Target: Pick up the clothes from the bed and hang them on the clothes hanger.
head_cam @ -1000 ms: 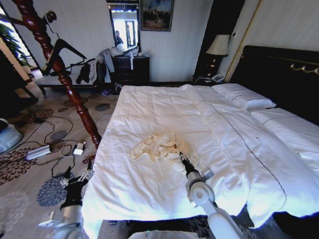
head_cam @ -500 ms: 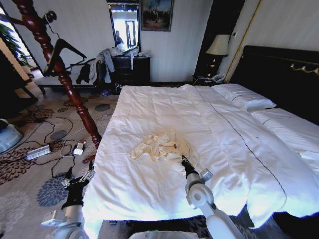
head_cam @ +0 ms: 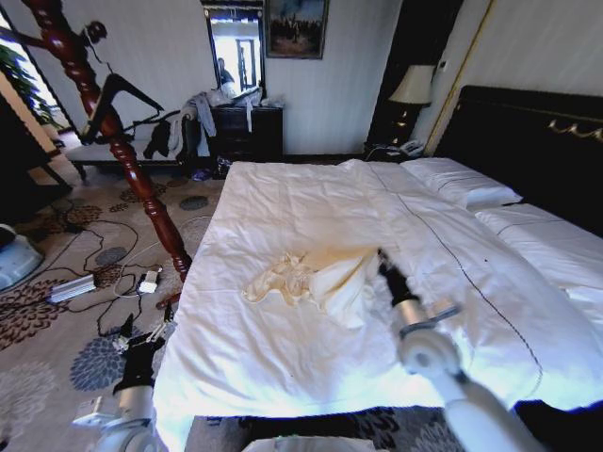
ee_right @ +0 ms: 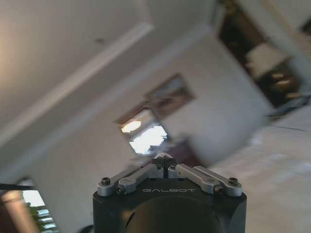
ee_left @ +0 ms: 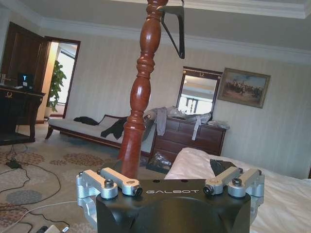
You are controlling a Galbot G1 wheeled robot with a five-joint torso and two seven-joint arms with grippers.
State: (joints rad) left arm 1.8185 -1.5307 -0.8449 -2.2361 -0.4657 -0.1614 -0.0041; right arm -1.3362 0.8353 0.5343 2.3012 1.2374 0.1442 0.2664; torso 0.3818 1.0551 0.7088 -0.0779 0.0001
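The clothes, a cream garment, lie in the middle of the bed on the white duvet. One side is drawn up and fanned out toward my right gripper, which is shut on the fabric above the duvet. In the right wrist view its fingertips meet. The clothes hanger, thin and black, hangs on a red wooden post; it is also seen in the left wrist view. My left gripper is low beside the bed's left edge, open and holding nothing.
The turned red post stands left of the bed. Cables and a power strip lie on the carpet. At the far wall are a dresser with a light clothes heap and a lamp. A black headboard is at the right.
My right gripper has moved right and up from the garment's near edge, pulling part of the cream fabric with it into a stretched fan. The left arm has barely moved.
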